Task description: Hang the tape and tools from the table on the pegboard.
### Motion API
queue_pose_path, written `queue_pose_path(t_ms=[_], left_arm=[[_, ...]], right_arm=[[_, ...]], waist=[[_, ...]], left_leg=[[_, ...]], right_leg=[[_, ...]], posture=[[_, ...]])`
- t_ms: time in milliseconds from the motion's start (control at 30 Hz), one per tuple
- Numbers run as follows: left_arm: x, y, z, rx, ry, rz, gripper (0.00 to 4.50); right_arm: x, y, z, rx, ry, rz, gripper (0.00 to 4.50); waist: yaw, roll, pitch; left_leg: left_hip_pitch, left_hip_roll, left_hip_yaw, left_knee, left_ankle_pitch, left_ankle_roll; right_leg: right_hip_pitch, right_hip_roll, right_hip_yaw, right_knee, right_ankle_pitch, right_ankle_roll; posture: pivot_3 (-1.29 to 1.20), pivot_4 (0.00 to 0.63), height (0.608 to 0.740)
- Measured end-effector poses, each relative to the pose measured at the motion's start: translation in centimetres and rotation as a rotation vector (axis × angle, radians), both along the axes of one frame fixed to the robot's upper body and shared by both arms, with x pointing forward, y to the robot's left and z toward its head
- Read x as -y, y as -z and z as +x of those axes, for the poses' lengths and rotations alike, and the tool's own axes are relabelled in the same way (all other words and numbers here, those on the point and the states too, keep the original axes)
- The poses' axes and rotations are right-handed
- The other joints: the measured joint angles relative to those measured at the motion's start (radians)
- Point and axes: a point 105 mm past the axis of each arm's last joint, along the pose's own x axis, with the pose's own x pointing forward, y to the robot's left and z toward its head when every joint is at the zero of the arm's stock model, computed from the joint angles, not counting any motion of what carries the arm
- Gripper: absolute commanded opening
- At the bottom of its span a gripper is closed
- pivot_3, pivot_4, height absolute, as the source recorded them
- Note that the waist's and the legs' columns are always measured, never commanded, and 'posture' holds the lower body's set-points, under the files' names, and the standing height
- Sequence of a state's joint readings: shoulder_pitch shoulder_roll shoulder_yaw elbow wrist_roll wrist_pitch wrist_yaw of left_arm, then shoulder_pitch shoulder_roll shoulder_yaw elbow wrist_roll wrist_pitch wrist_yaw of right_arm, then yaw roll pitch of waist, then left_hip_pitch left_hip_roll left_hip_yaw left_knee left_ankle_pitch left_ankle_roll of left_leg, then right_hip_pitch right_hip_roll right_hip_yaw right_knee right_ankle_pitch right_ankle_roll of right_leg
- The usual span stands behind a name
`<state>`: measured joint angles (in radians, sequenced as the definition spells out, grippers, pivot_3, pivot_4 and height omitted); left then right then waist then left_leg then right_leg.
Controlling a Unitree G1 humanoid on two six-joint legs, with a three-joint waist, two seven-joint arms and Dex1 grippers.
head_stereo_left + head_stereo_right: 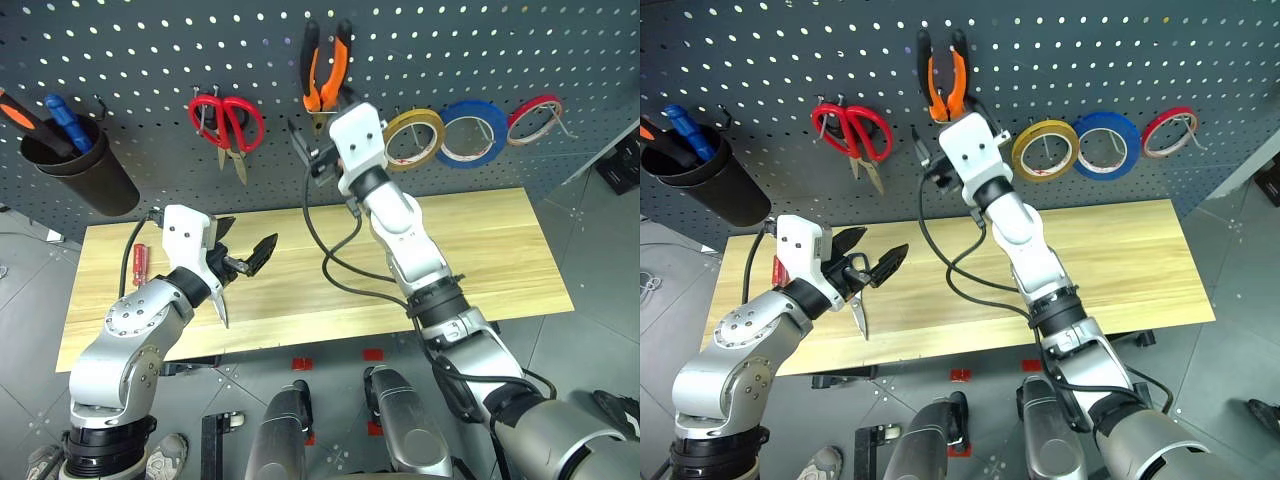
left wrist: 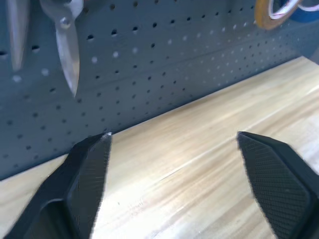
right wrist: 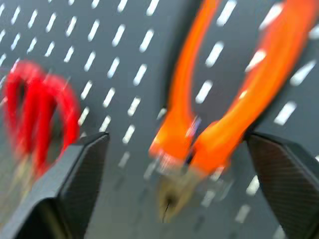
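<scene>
While the pliers point(image 1: 326, 68) and yellow tape point(image 1: 414, 138) are already hung on the pegboard point(image 1: 150, 60), just ahead of the released right gripper point(image 3: 174, 164), two tools are left. Beside the released, empty left gripper point(image 1: 243, 252), scissors point(image 1: 859, 315) and a red screwdriver point(image 1: 139, 264) are seen on the table point(image 1: 490, 250).

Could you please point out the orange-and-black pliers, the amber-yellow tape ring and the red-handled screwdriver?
Orange-and-black pliers point(image 1: 341, 62): left eye view, on the right handle.
Thin amber-yellow tape ring point(image 1: 432, 123): left eye view, on the ring's upper right band.
Slim red-handled screwdriver point(image 1: 139, 264): left eye view, on the red handle.
</scene>
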<state>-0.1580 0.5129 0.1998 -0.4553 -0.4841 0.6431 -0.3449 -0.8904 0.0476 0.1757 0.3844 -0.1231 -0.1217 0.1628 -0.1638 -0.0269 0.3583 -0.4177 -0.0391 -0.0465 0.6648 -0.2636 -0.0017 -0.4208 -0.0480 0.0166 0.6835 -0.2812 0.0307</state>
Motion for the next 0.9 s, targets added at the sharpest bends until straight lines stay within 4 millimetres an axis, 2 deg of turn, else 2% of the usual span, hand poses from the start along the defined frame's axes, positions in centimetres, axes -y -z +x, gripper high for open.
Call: queue_pose_path(t_ms=[133,200,400,533,633,800,900], left_arm=[[-0.4,0.4,0.2,-0.008,-0.04,0.001,4.49],[-0.8,1.0,0.1,-0.026,-0.074,0.006,4.49],[-3.5,4.8,-0.7,-0.172,-0.305,0.019,4.49],[-4.5,7.1,-1.3,-0.265,-0.462,0.0,4.49],[-5.0,8.5,-1.2,-0.329,-0.554,-0.01,4.49],[-6.4,10.1,0.4,-0.42,-0.703,-0.079,4.49],[-6.7,10.9,1.2,-0.455,-0.734,-0.11,4.49]], right_arm=[[0.3,-0.3,-1.0,-0.03,-0.068,-0.043,4.5],[0.3,-0.1,-2.3,-0.072,-0.156,-0.079,4.5],[-0.6,4.1,-7.8,-0.301,-0.49,-0.27,4.5],[-0.5,6.4,-10.5,-0.41,-0.587,-0.379,4.5],[-0.5,7.9,-11.0,-0.48,-0.602,-0.43,4.5],[-0.7,8.5,-12.0,-0.531,-0.637,-0.468,4.5],[-0.7,8.7,-12.2,-0.544,-0.645,-0.484,4.5]], waist=[[0.0,0.0,0.0],[0.0,0.0,0.0],[0.003,-0.001,0.0],[0.01,-0.001,-0.001],[0.012,-0.001,-0.001],[0.017,-0.002,-0.001],[0.019,-0.003,-0.001]], left_leg=[[0.0,0.0,0.0,0.0,0.0,0.0],[0.0,0.0,0.0,0.0,0.0,0.0],[-0.001,0.0,-0.001,0.0,0.0,0.0],[-0.001,0.0,-0.002,0.001,0.0,0.0],[0.0,0.0,-0.002,0.001,0.001,0.0],[-0.001,0.0,-0.002,0.002,0.002,0.001],[-0.002,-0.001,-0.002,0.003,0.002,0.001]], right_leg=[[0.0,0.0,0.0,0.0,0.0,0.0],[0.0,0.0,0.0,-0.001,0.0,0.0],[0.0,0.0,0.0,-0.002,0.0,0.0],[0.001,0.0,-0.001,-0.001,0.001,0.001],[0.001,0.0,-0.001,-0.001,0.003,0.001],[0.001,0.001,-0.002,-0.001,0.004,0.002],[0.001,0.0,-0.002,-0.002,0.005,0.002]], posture=[[-0.24,0.368,0.74],[-0.25,0.366,0.74],[-0.26,0.371,0.74],[-0.27,0.374,0.74],[-0.27,0.376,0.74],[-0.28,0.379,0.74],[-0.29,0.38,0.74]])
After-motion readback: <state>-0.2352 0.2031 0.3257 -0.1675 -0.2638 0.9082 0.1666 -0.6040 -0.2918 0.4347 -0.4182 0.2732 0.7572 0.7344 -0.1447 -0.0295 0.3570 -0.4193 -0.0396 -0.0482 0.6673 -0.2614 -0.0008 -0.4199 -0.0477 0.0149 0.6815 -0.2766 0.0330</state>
